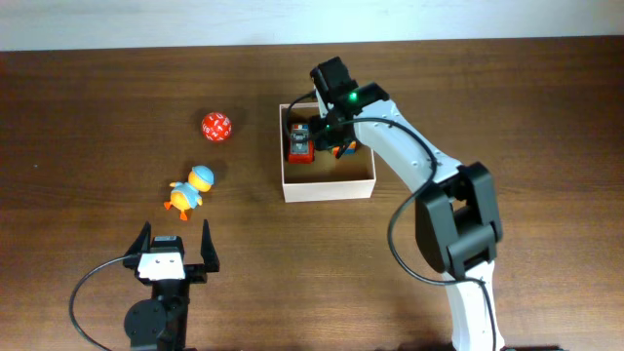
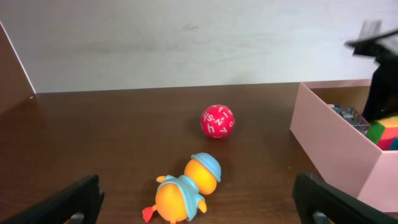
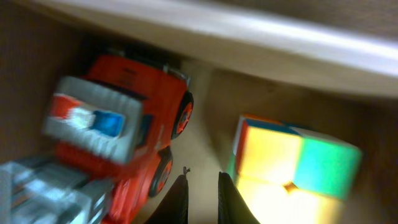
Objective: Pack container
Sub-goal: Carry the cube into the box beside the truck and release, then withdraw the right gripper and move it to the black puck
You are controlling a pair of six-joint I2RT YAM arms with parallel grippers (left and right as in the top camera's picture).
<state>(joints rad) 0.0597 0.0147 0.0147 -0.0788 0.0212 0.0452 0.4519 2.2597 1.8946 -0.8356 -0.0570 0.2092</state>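
The container (image 1: 328, 188) is a shallow square box with white walls and a tan inside, at the table's middle. It holds a red toy truck (image 1: 299, 144) and a multicoloured cube (image 1: 343, 149). My right gripper (image 1: 327, 132) reaches down inside it. In the right wrist view its fingers (image 3: 202, 193) are nearly together and empty, over the tan floor between the truck (image 3: 118, 130) and the cube (image 3: 292, 168). My left gripper (image 1: 177, 239) is open and empty near the front edge. An orange and blue duck toy (image 2: 185, 190) lies between and just ahead of its fingers (image 2: 196, 194).
A red ball with white marks (image 1: 217, 126) sits left of the container, beyond the duck (image 1: 189, 189); it also shows in the left wrist view (image 2: 217, 121). The container's wall (image 2: 336, 149) is at that view's right. The right arm arches over the table's right half.
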